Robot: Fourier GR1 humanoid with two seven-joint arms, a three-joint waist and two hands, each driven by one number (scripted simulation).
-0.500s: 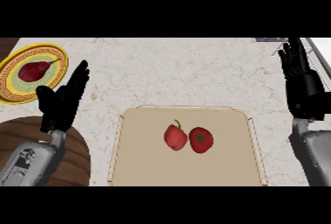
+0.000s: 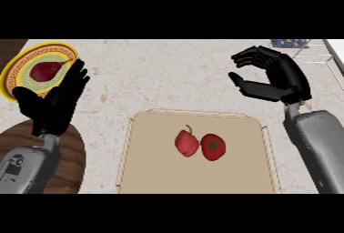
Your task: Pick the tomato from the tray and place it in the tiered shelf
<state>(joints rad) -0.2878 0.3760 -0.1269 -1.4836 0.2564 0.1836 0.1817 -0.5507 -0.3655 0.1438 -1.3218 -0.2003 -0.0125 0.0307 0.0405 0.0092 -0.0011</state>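
Below and left of the right hand (image 2: 272, 82), the tomato (image 2: 213, 146) lies mid-tray (image 2: 148, 154), touching a red pepper (image 2: 187, 142). That hand hovers above the pale marble surface (image 2: 168, 73), fingers curled, holding nothing. The left hand (image 2: 53, 102) rests open beside a yellow plate (image 2: 20, 63). Bare tray surrounds the two.

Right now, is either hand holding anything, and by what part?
Nothing is held. The tomato lies on the tray, both hands apart from it: left hand open, right hand curled, holding nothing.
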